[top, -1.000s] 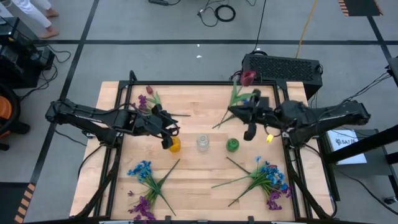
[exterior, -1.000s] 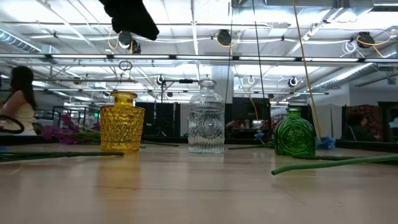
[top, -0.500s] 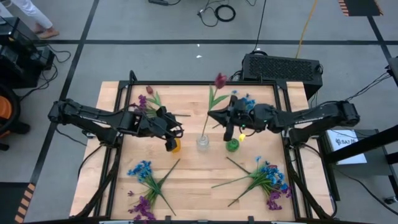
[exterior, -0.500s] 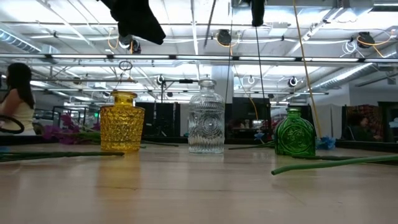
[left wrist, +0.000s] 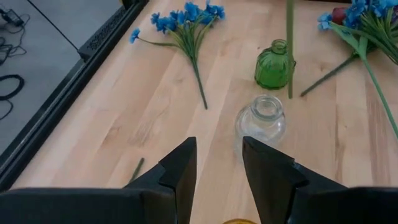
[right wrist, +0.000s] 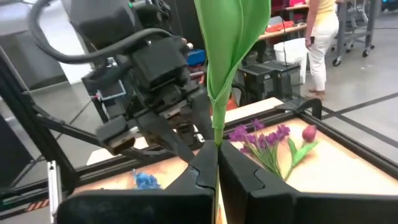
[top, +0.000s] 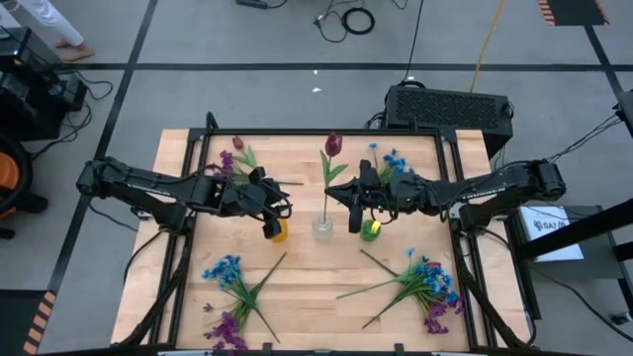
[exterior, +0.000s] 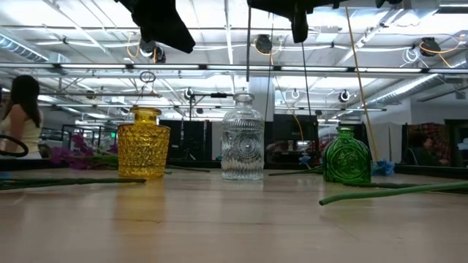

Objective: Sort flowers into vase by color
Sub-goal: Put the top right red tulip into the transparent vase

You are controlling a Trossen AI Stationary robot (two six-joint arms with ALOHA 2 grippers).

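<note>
Right pincer [top: 354,210] clamped on dark red flower [top: 332,144], stem hanging above clear vase [top: 322,226], frame centre. Left pincer [left wrist: 217,163] part-open, empty.

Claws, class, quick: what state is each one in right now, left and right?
Left claw: open, holding nothing, hovering by the yellow vase.
Right claw: shut on the dark red flower, its stem hanging above the clear vase.

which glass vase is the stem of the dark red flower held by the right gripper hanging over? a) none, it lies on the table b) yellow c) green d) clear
d: the right gripper is shut on the dark red flower, whose stem hangs just above the neck of the clear glass vase.
</note>
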